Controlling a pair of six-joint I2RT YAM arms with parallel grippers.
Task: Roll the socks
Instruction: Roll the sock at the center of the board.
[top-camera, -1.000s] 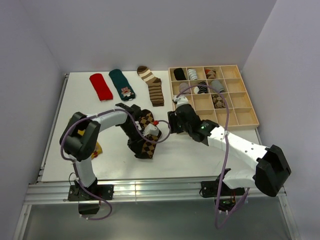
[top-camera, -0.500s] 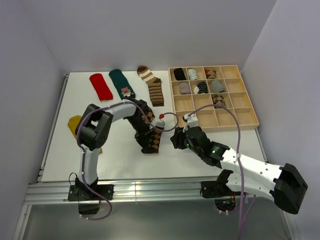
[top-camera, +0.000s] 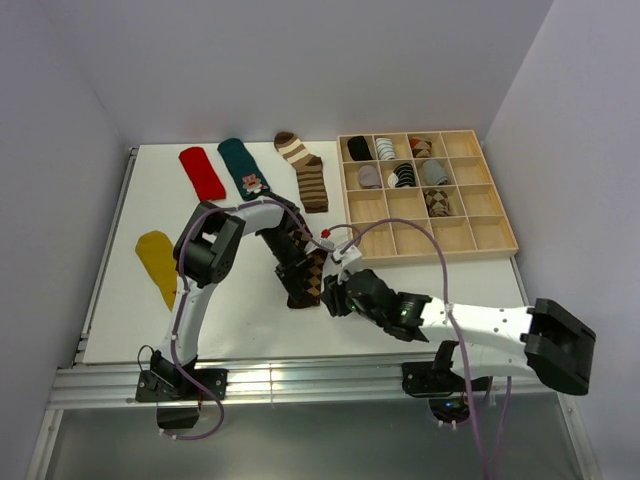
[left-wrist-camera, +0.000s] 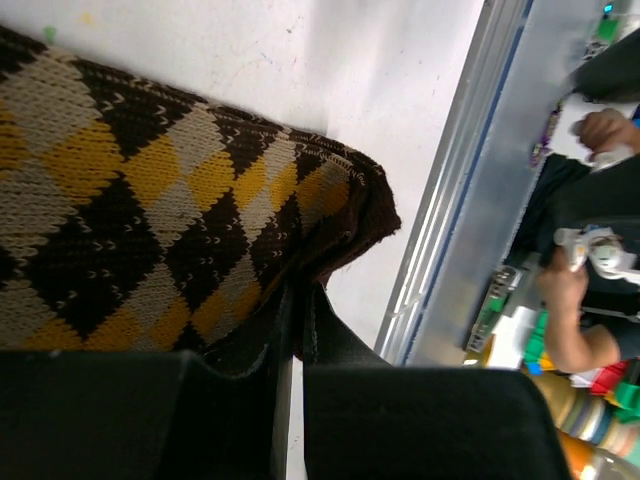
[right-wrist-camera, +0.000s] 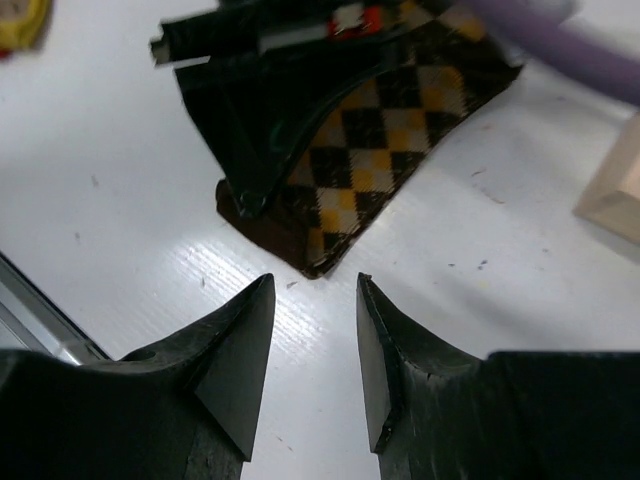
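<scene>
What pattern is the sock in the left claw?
Brown-and-yellow argyle sock; left wrist view shows it best.

Bright, even overhead light, soft shadows; glare streaks on table (right-wrist-camera: 120, 200); left wrist background blurred, left claw (left-wrist-camera: 291, 305) underexposed.

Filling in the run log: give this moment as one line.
left gripper: shut on argyle sock | right gripper: open, empty, just short of sock's end

A robotics lab: white table (top-camera: 240, 330) on aluminium rails (top-camera: 300, 378); plain booth walls (top-camera: 300, 70); colourful clutter (left-wrist-camera: 590, 400) beyond.
</scene>
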